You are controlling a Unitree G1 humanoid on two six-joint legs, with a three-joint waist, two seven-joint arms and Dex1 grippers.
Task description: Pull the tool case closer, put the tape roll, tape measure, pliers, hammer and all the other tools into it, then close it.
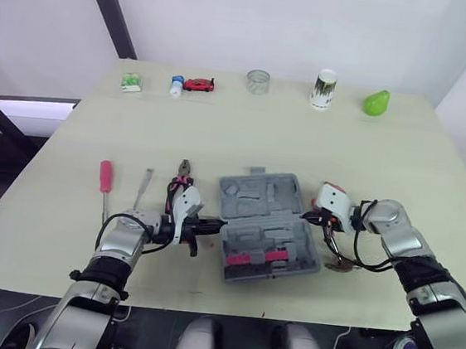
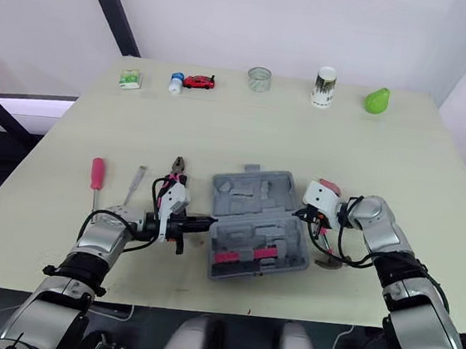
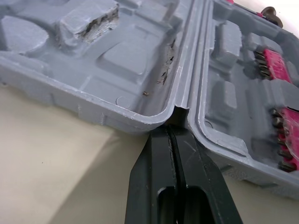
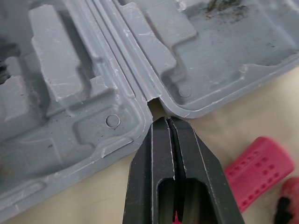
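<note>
The grey tool case (image 1: 265,224) lies open at the table's middle front, with pink bit strips (image 3: 280,140) in its near half. My left gripper (image 1: 221,223) is shut, its tips (image 3: 174,128) pressed into the hinge notch on the case's left side. At the matching notch on the right side, my right gripper (image 1: 305,218) is also shut, tips (image 4: 163,120) touching the case. Pliers (image 1: 183,172), a grey tool (image 1: 143,188) and a pink-handled screwdriver (image 1: 106,178) lie left of the case. A pink handle (image 4: 259,170) lies under the right wrist.
Along the far edge stand a green box (image 1: 131,82), a small bottle (image 1: 176,85), a red toy car (image 1: 198,84), a clear roll (image 1: 258,81), a cup (image 1: 324,89) and a green pear (image 1: 376,102). A brown round object (image 1: 338,265) lies right of the case.
</note>
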